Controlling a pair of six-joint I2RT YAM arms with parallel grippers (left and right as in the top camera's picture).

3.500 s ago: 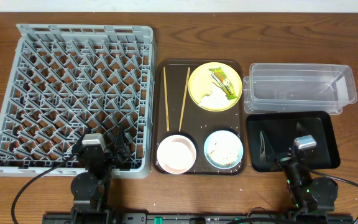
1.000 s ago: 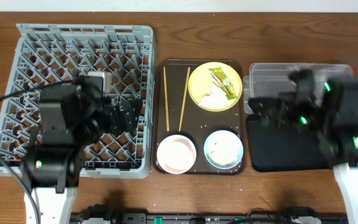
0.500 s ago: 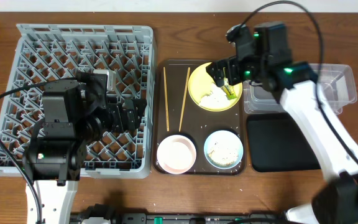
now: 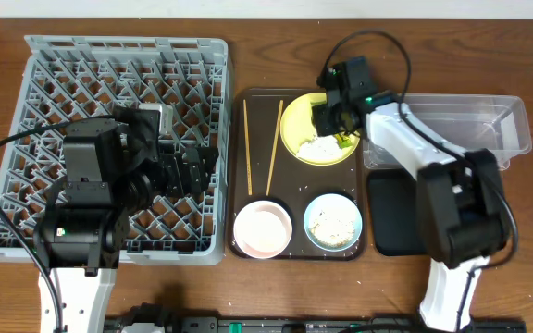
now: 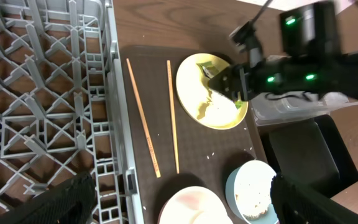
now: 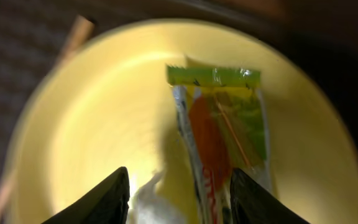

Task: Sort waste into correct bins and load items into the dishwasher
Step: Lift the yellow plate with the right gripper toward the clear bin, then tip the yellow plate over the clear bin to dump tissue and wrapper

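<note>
The right tool hangs low over the yellow plate, half open above the green-and-yellow wrapper lying on it beside rice scraps; left of the plate, the left tool hovers, spread wide, above the grey dish rack

Left: rack. Centre: serving tray, with chopsticks left, plate bearing wrapper back right, bowls in front. Right: tub behind flat tray.

No readable text; wrapper print too blurred.
</note>
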